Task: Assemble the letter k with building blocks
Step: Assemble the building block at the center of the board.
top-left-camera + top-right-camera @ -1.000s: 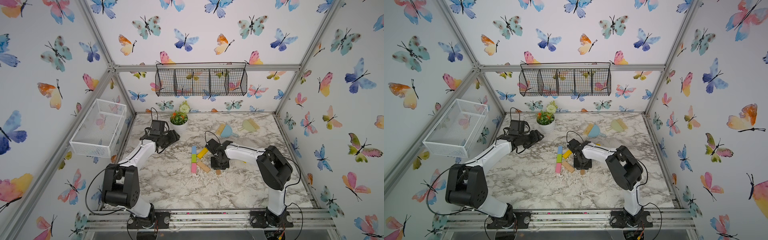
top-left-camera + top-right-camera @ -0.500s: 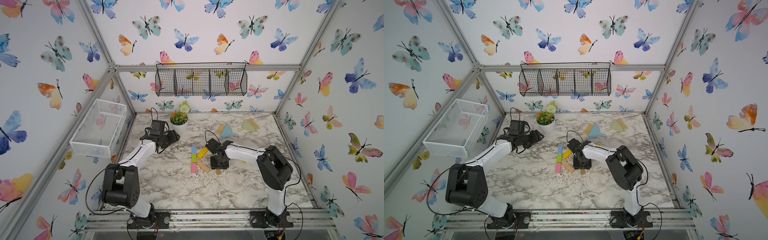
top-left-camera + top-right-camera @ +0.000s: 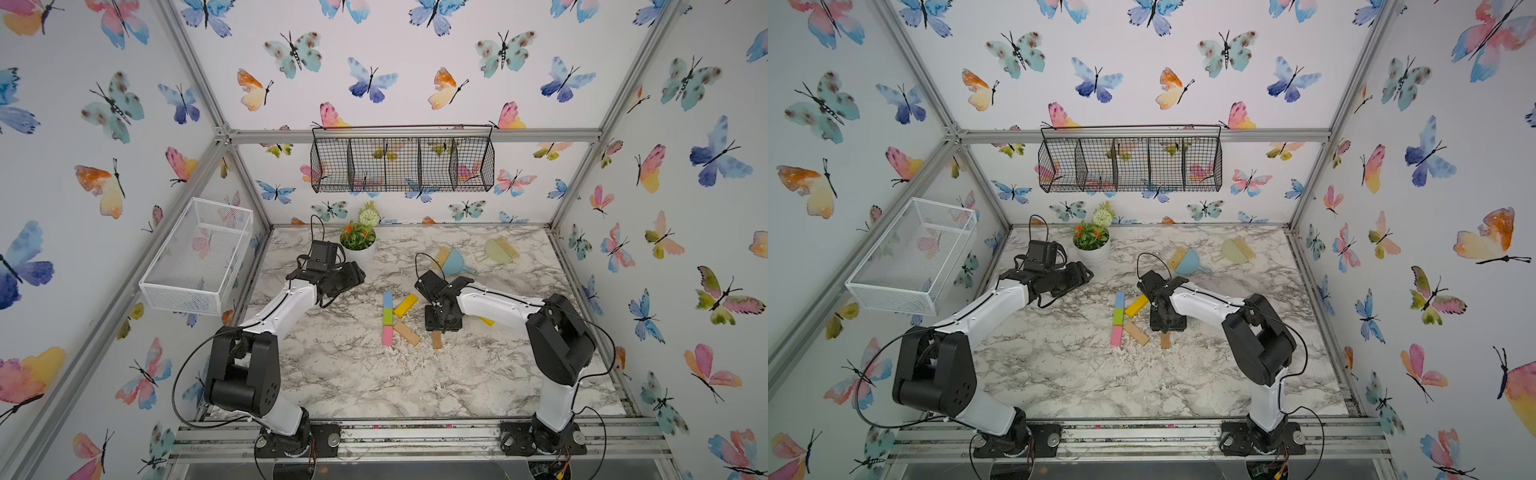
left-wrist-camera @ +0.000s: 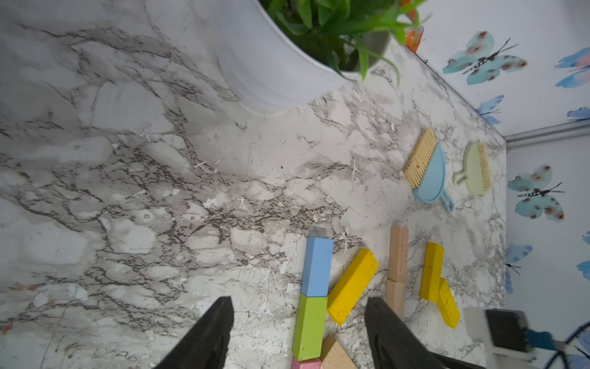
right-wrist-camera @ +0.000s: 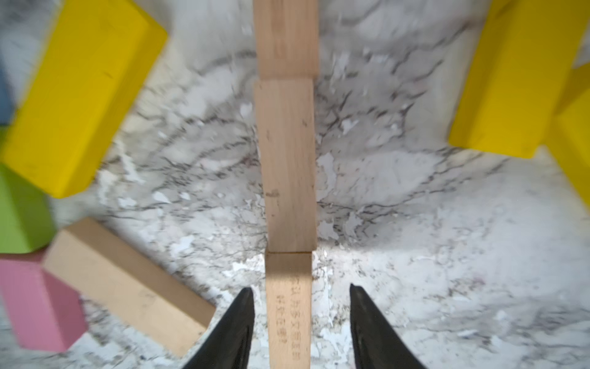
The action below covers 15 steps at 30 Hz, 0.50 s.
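Step in hand: stem of a second k; third tan block [image 5: 287, 332] lay flat on the worktop [image 5: 415, 223], butted end to end.
Right end effector [image 5: 301, 287]: jaws apart, straddling that block, clear both sides.
Next move: probably lift away, then fetch the yellow blocks [image 5: 507, 80] at 3 o'clock.
Pose: right arm reached toward 10 o'clock, wrist pitched down; left end effector [image 4: 298, 299] parted, empty.

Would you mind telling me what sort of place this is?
Probably a robot-lab test cell: an aluminium frame with butterfly-print walls, two robot arms mounted at a marble-look table, and building blocks.
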Each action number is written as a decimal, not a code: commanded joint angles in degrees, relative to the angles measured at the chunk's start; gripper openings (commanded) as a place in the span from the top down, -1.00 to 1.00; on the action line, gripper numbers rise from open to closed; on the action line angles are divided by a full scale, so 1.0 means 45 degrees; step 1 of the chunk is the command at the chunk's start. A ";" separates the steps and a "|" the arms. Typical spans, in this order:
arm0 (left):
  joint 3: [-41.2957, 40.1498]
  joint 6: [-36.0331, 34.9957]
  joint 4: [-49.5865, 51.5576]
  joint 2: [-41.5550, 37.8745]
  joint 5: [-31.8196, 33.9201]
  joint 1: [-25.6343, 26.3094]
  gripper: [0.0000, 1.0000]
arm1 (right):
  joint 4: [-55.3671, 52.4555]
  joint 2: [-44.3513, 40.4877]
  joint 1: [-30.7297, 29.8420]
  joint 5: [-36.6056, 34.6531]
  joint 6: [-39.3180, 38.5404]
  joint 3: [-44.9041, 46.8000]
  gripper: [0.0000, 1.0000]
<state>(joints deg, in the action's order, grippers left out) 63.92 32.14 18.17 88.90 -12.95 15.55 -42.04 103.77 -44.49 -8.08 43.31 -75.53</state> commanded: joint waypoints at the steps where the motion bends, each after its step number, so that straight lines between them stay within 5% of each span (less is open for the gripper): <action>1: 0.0790 -0.0698 0.0258 -0.0196 0.0978 0.0982 -0.41 | 0.0420 -0.1934 0.0178 -0.0755 -0.0282 -0.0481 -0.03; 5: 0.1726 -0.1280 0.0406 0.0286 0.2147 0.2672 -0.51 | 0.0988 -0.3983 0.0629 -0.1776 -0.0255 0.0104 -0.05; 15: 0.5705 -0.2321 0.1099 0.4300 0.3045 0.6233 -0.55 | 0.1187 -0.9155 0.4850 -0.2387 -0.0424 0.3073 -0.09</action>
<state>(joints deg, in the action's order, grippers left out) 85.84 24.84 20.21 103.22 -1.63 40.73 -36.77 65.28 -24.05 -17.93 42.37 -64.16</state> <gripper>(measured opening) 0.778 0.544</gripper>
